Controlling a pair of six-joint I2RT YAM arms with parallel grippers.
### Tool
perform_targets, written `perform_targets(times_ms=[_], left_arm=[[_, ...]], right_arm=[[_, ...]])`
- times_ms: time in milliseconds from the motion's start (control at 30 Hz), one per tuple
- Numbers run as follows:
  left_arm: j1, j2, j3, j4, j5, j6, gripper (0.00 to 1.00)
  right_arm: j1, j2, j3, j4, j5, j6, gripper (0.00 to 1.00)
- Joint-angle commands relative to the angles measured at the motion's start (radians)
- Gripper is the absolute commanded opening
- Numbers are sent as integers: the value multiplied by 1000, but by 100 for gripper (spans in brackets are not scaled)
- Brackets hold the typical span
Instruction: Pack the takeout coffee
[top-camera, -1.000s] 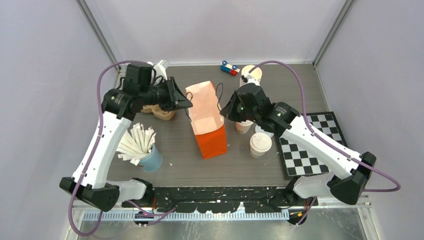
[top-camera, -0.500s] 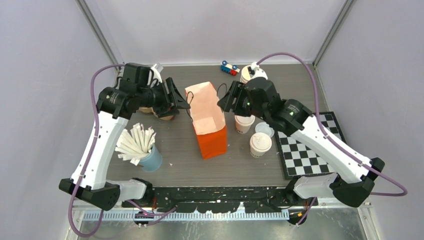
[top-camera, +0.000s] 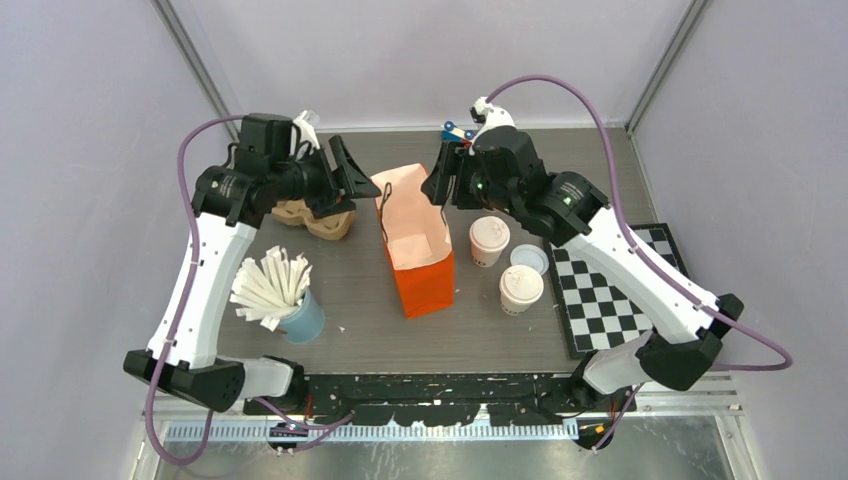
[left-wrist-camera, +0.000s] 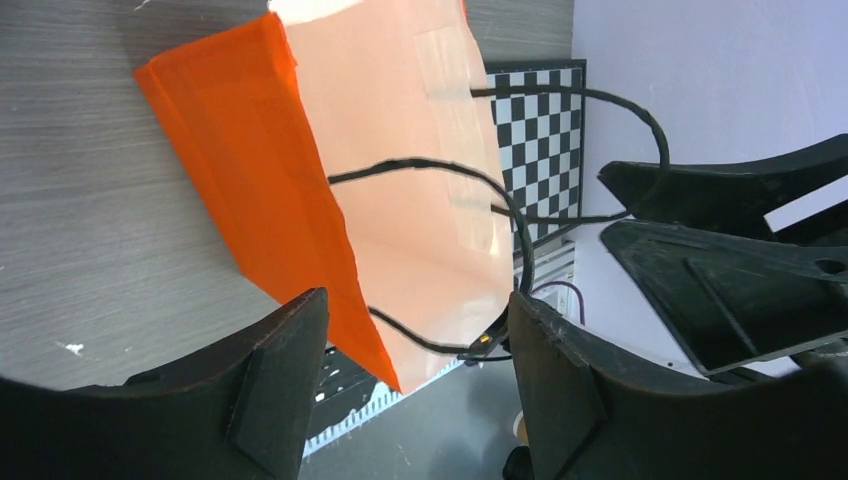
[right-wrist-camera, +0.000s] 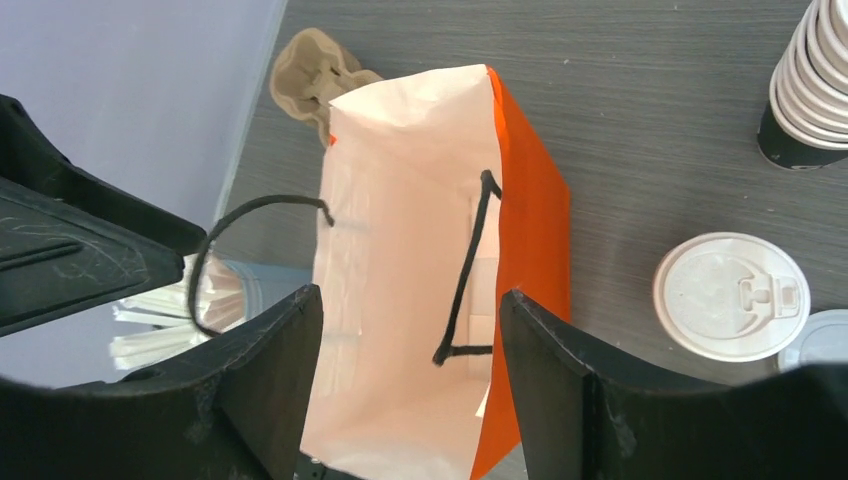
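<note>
The orange paper bag (top-camera: 420, 275) stands open in the middle of the table, its black handles hanging loose. Two takeout coffee cups with white lids stand right of it, one beside the bag (top-camera: 489, 240) and one nearer the front (top-camera: 521, 290). My left gripper (top-camera: 358, 180) hovers open at the bag's far left rim, nothing between its fingers. My right gripper (top-camera: 437, 185) hovers open at the far right rim, also holding nothing. In the left wrist view the bag (left-wrist-camera: 300, 170) lies ahead of the left gripper (left-wrist-camera: 415, 380). The right gripper (right-wrist-camera: 410, 370) looks down into the bag (right-wrist-camera: 400, 300), with a lidded cup (right-wrist-camera: 730, 295) to the right.
A loose white lid (top-camera: 530, 258) lies between the two cups. A blue cup of paper sticks (top-camera: 290, 300) stands front left and a cardboard cup carrier (top-camera: 315, 218) behind it. A chessboard mat (top-camera: 610, 295) lies right, a toy car (top-camera: 455, 130) far back, a stack of nested cups (right-wrist-camera: 815, 80) nearby.
Both grippers went from shut at the bag's mouth to open, and the right one drew up and back from the bag. The right arm's move uncovered the lidded cup beside the bag.
</note>
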Motion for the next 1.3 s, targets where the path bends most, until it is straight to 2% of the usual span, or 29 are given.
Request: perform_targets(times_ms=[0, 133, 267, 467, 700, 1033, 1100, 1133, 1200, 1267], left_arm=[[4, 48, 40, 70, 60, 16, 68], [4, 84, 58, 69, 93, 26, 69], [4, 122, 126, 24, 140, 62, 77], [4, 122, 209, -7, 60, 67, 80], [-28, 177, 319, -102, 25, 96, 77], [-114, 280, 402, -219, -34, 158, 68], [-121, 299, 428, -256, -56, 180, 62], [-122, 303, 434, -267, -60, 189, 53], [-121, 303, 443, -300, -100, 198, 26], [-115, 289, 438, -333, -169, 189, 11]], right_arm=[[-21, 26, 62, -10, 34, -81, 68], [-48, 41, 62, -11, 23, -94, 59], [-56, 32, 44, -8, 2, -97, 55], [-60, 18, 2, 12, -27, -84, 52], [-63, 20, 0, 21, -33, -89, 44], [-67, 20, -9, 33, -49, -83, 29], [-68, 17, -16, 33, -42, -80, 24], [-73, 14, -26, 33, -36, -76, 21], [-84, 4, -49, 31, -26, -59, 12], [-100, -22, -85, 28, -5, -32, 2]])
